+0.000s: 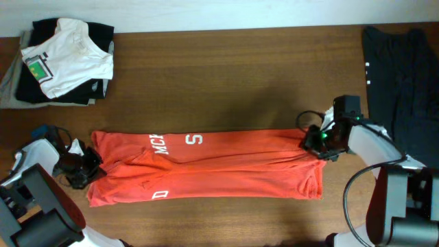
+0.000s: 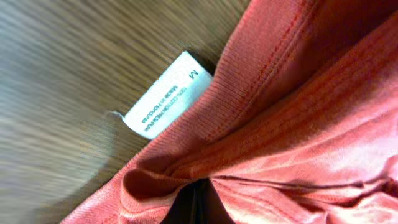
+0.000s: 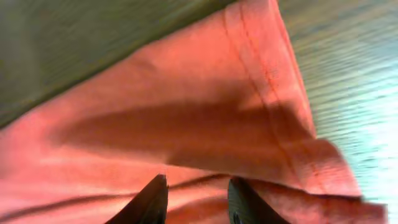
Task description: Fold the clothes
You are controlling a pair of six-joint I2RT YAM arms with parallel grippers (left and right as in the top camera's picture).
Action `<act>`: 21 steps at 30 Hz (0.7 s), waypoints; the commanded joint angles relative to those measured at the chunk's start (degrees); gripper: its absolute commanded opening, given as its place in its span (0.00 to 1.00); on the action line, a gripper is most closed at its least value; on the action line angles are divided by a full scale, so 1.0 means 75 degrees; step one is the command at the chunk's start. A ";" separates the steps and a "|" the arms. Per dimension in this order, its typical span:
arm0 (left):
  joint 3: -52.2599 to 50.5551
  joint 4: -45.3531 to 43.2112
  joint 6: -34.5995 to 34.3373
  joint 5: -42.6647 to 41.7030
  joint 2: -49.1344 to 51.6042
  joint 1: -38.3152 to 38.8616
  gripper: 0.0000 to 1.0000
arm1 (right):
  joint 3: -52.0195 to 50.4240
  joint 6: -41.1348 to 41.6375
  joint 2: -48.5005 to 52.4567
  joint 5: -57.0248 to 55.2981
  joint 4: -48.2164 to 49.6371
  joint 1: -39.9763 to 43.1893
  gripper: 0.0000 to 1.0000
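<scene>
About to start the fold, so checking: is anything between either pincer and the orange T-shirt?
Nothing visible does. The left pincer is shut on the T-shirt at its collar; the right pincer sits open at the hem.

Overhead: even, moderately bright; table [image 1: 226, 75] dimmer at top centre; soft shadows in shirt [image 1: 226, 171] folds.
Left wrist: table at left blurred; tag [image 2: 165, 102] print barely legible.
Right wrist: glare on table at right; broad shadow across shirt; fingers [image 3: 149, 202] dark, soft.
</scene>
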State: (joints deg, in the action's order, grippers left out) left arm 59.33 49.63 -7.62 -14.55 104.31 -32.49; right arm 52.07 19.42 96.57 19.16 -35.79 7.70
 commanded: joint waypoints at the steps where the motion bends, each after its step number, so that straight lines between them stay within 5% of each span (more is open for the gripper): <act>1: 0.0699 0.0361 -0.0096 0.0627 -0.0044 -0.0128 0.01 | 0.1944 -0.0877 0.0032 0.0335 -0.1658 0.0012 0.51; 4: 0.1198 0.0565 -0.0096 0.0627 -0.0615 -0.0128 0.02 | 0.4503 -0.1020 0.0032 -0.1731 -0.4567 0.0720 0.99; 5: 0.1198 0.0580 -0.0096 0.0627 -0.0705 -0.0128 0.16 | 0.4616 -0.1151 0.0032 -0.1775 -0.4884 0.0988 0.99; 6: 0.1198 0.0618 -0.0096 0.0618 -0.0711 -0.0125 0.52 | 0.4529 -0.1262 0.0044 -0.1786 -0.5115 0.1320 0.99; 8: 0.1195 0.0682 -0.0096 0.0391 -0.0711 -0.0125 0.97 | 0.3754 -0.1714 0.0044 -0.0670 -0.4887 0.2011 0.99; 14: 0.1198 0.0595 -0.0096 0.0367 -0.0711 -0.0125 0.99 | 0.0720 -0.2361 0.0047 0.0822 -0.2474 0.2060 0.99; 21: 0.1195 0.0557 -0.0096 0.0251 -0.0711 -0.0119 0.99 | -0.0361 -0.1918 0.0079 0.1874 -0.1096 0.1145 0.99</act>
State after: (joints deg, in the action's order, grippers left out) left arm 67.44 53.89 -8.45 -11.57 99.85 -33.15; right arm 50.65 2.90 97.01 32.05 -45.17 19.40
